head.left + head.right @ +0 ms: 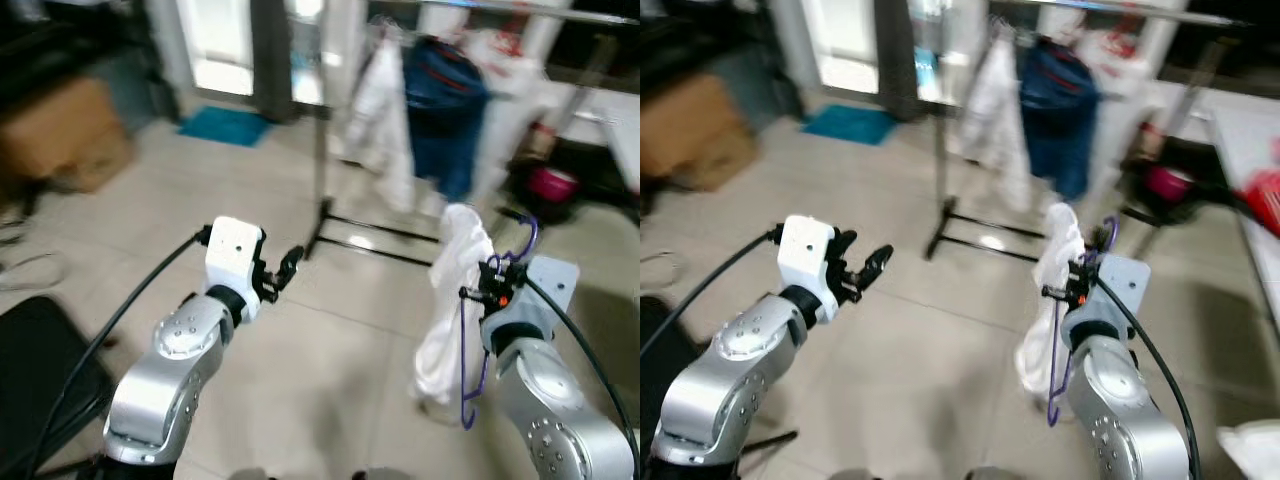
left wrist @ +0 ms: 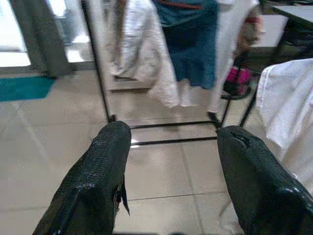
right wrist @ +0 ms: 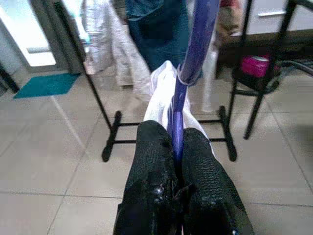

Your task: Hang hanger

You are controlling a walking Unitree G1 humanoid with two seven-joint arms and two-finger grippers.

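The right gripper (image 3: 178,161) is closed tight on a purple hanger (image 3: 195,54), its two black fingers pinching the plastic so that a white garment (image 1: 455,300) hangs below it, just left of that arm, held up off the tiled floor (image 1: 330,350), presumably so it can be carried to the rail. The left gripper (image 2: 171,161) is held forward at about the same height with its fingers spread wide and nothing between them; it appears to be kept free to steady the load later. Ahead, further off, stands a black clothes rack (image 1: 325,150) already bearing a white piece (image 1: 380,120) and a blue piece (image 1: 445,110); its top rail (image 1: 1120,10) runs along the upper edge and is partly cut off. The head views are blurred, so the hanger's hook is hard to trace, and the garment's type cannot be made out. A pink object (image 1: 553,184) beyond the rack is unidentifiable.
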